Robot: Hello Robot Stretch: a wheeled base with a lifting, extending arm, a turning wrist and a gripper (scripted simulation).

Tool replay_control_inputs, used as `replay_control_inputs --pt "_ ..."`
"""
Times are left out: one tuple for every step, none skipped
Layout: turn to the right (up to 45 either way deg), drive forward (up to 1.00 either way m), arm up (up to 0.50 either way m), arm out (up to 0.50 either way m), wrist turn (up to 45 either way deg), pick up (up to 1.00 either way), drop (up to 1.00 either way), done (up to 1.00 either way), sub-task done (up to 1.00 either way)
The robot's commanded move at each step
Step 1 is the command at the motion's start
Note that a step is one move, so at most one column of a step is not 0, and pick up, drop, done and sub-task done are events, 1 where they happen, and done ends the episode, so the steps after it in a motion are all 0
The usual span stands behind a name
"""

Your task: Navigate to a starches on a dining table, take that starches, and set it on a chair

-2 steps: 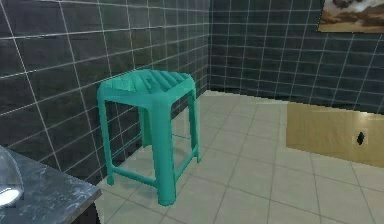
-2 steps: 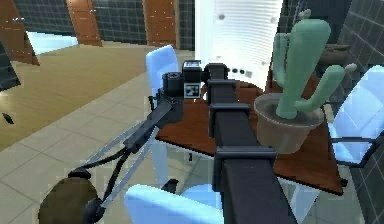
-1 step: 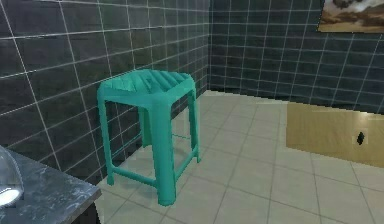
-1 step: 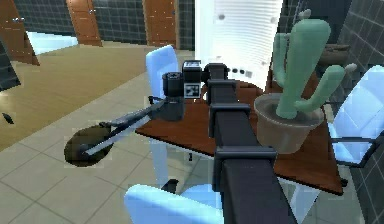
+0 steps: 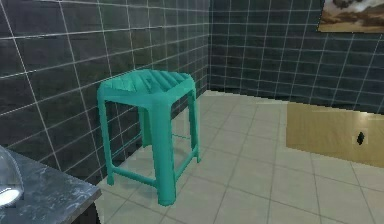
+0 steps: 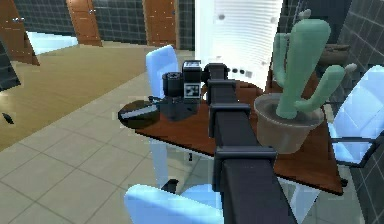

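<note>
Table (image 6: 190,131): arm (image 6: 235,135) stretched across (past a cactus (image 6: 300,65)), pincer (image 6: 143,110) seemingly low.

Dark tiled walls (image 5: 270,50), beige tile floor (image 5: 250,170), teal stool (image 5: 148,88) by corner, framed picture (image 5: 352,14) high.

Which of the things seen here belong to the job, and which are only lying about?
For the job: dining table, pale chair at it.

Lying about: teal stool, potted cactus, wall picture, patch of wooden floor, glass thing on the dark counter.
</note>
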Motion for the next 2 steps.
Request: replay_control_inputs --pt "0.0 0.0 0.0 0.0 45.0 0.0 0.0 0.0 0.0" --pt "0.0 0.0 0.0 0.0 15.0 0.0 0.0 0.0 0.0"
